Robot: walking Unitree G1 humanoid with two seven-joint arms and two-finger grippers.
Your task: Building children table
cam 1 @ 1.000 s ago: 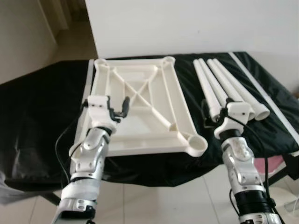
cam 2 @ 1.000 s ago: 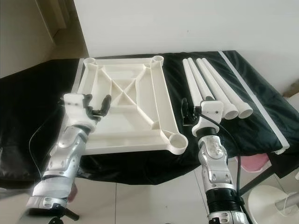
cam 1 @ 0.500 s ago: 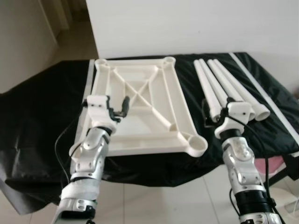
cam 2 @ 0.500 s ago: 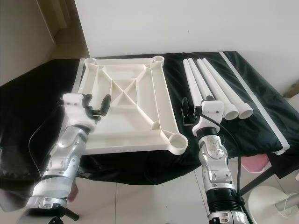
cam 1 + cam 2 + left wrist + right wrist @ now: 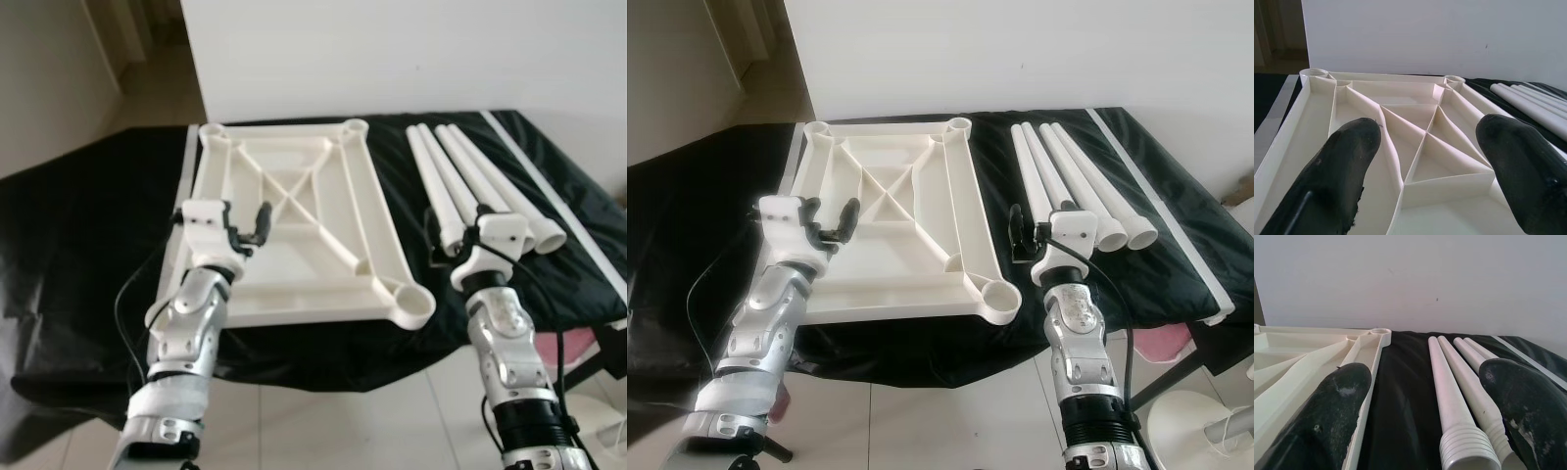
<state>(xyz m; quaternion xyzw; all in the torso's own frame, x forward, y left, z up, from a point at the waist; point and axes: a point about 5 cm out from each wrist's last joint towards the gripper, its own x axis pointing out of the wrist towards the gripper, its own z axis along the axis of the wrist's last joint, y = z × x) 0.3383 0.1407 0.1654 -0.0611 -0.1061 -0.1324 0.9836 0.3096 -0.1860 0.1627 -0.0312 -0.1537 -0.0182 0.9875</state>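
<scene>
Black-draped bench (image 5: 88,225): upturned tabletop (image 5: 294,230) takes the middle from near edge to far edge, its ribs and four corner sockets standing up in the way. Bare cloth strip runs between the tabletop's right rim and the four legs (image 5: 470,181), which lie side by side toward the right edge; right gripper (image 5: 1034,235), fingers apart, sits at the near end of that strip. Left gripper (image 5: 245,227), fingers apart, hovers over the tabletop's near-left bay, and the bench's left part is open cloth

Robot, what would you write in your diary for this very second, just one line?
left hand: open, over tabletop | right hand: open, near legs | tabletop: upside down on black cloth | legs: four, lying beside it
</scene>
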